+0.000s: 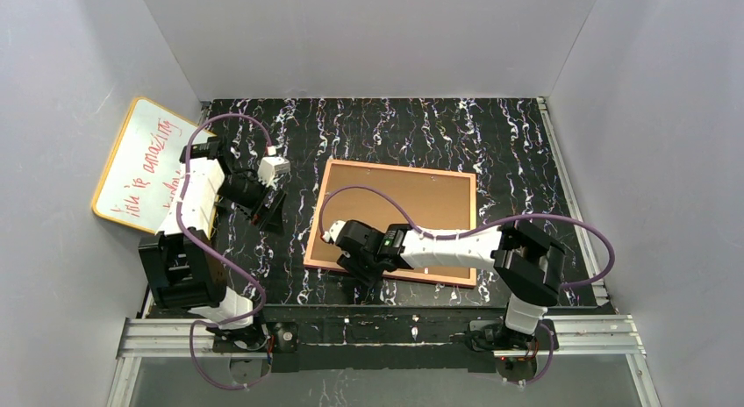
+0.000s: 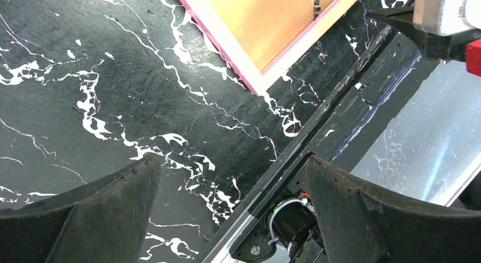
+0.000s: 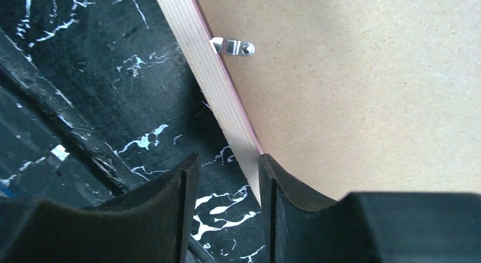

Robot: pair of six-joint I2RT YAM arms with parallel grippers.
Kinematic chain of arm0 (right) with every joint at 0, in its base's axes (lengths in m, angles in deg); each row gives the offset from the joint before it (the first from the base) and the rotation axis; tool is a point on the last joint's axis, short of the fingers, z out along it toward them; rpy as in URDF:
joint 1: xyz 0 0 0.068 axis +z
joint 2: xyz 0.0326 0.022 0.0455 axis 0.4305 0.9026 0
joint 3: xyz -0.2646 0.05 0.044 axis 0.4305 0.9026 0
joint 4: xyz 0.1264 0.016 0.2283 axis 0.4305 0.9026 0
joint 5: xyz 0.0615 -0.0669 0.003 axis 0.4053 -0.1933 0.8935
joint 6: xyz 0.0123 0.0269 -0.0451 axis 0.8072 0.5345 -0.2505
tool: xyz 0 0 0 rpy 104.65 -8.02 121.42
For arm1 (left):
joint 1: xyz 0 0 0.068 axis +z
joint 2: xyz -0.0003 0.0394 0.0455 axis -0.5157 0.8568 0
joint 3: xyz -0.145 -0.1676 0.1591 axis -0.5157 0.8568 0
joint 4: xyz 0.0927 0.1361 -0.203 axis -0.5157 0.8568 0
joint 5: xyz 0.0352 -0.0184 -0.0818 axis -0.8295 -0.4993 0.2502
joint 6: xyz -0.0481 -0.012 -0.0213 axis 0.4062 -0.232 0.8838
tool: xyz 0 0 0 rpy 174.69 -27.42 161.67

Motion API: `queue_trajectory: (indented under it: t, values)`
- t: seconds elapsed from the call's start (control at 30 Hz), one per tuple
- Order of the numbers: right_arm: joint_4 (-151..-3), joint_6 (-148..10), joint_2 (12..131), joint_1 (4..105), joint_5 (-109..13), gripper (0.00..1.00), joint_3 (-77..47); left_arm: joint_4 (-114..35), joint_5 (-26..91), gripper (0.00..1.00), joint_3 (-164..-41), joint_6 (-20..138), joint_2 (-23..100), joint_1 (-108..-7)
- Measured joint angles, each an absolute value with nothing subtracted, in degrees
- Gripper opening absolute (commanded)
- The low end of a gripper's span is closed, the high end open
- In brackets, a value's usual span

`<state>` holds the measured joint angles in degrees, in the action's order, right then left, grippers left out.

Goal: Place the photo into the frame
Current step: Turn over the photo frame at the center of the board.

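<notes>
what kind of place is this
Probably a lab robot cell, not a home: plain grey walls box in a black marbled table, with left arm and right arm bolted to an aluminium rail.

The frame (image 1: pixel 404 167) is edged in pink, its backing board (image 1: pixel 412 201) coloured plain tan. The table (image 1: pixel 439 131) is patterned black with white marble veins. The whiteboard (image 1: pixel 140 157) is rimmed yellow and lettered in red.

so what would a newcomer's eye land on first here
The pink frame lies back side up, its brown board showing, in the middle of the black marbled table. The right tool straddles the frame's rim by the near left corner, jaws apart. A yellow-rimmed whiteboard with red writing leans at the far left.
</notes>
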<state>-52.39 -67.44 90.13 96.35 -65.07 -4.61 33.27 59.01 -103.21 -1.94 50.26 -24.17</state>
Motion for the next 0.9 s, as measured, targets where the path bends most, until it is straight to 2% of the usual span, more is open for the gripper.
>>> queue_trajectory:
  t: [0.37, 0.6, 0.7, 0.8, 0.9]
  values:
    - [-52.3, -69.3, 90.3, 96.6, -71.0, 0.54, -3.9, 33.6, 59.1, 0.98, -103.2, -2.1, 49.8, -24.2]
    - [-52.3, -70.2, 90.3, 96.8, -71.4, 0.49, -3.2, 33.7, 59.2, 0.98, -103.4, -1.7, 49.9, -24.2]
    - [-52.3, -70.3, 90.4, 96.8, -70.8, 0.40, -3.2, 33.8, 59.0, 0.98, -104.1, -1.4, 50.1, -24.2]
    - [-52.4, -70.2, 90.7, 96.8, -70.0, 0.23, -3.2, 33.5, 59.1, 0.98, -104.8, -1.4, 50.4, -24.2]
    - [-52.6, -72.1, 90.7, 97.0, -70.2, 0.20, -3.2, 33.2, 59.9, 0.98, -104.7, -2.3, 50.2, -24.2]
